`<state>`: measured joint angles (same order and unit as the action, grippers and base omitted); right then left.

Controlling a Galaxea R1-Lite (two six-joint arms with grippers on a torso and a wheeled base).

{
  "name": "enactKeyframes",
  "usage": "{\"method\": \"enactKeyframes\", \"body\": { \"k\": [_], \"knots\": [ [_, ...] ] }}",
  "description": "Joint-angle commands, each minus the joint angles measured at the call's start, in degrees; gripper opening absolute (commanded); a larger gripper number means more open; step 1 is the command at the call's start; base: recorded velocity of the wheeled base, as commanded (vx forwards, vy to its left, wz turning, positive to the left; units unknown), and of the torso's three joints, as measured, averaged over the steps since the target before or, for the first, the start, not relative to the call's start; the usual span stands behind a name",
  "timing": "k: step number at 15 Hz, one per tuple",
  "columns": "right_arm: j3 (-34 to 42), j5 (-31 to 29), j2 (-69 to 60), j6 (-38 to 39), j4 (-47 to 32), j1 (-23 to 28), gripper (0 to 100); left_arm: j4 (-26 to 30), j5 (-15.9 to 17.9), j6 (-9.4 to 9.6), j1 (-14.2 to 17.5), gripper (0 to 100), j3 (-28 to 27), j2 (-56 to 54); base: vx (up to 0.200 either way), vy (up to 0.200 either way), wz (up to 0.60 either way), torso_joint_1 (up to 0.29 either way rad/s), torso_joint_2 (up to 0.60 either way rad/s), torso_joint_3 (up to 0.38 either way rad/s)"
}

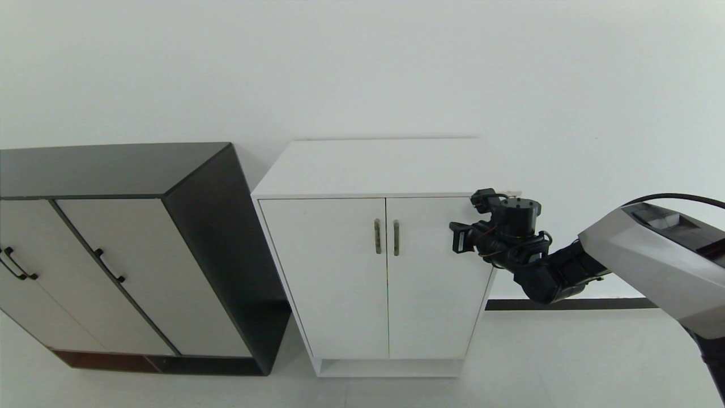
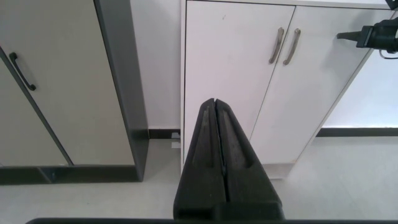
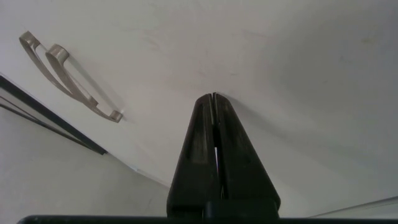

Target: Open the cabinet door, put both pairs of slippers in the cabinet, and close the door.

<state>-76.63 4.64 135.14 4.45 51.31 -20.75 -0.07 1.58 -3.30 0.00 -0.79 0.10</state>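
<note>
At the left stands a dark cabinet [image 1: 113, 170]; beside it, the white cabinet [image 1: 325, 283], doors shut. Its right door [image 1: 436, 294] looks light and stiff: pull by the slim, smooth handle [image 1: 396, 237]. Left hand [image 2: 215, 106] and right hand [image 3: 214, 99] are closed, empty; the right close to that door.

right arm [image 1: 566, 272] raised, extended | right claw [image 3: 214, 97] closed | left claw [image 2: 215, 102] closed

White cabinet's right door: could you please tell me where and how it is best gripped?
Take its slim vertical metal bar handle beside the centre seam, approaching straight from the front and pinching it sideways. The bar stands off the white door, leaving a gap behind it.
</note>
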Motion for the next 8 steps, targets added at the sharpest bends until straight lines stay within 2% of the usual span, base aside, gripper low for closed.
{"method": "enactKeyframes", "body": {
  "k": [1,8],
  "knots": [
    [0.0,0.0,0.3,-0.1,0.1,0.0,0,0.0,0.0,-0.04,0.0,0,0.0,0.0,0.0,0.0,0.0,0.0,0.0,0.0],
    [-0.5,0.0,0.4,0.0,0.0,0.1,0,0.0,0.0,-0.04,0.0,0,0.0,0.0,0.0,0.0,0.0,0.0,0.0,0.0]
  ]
}}
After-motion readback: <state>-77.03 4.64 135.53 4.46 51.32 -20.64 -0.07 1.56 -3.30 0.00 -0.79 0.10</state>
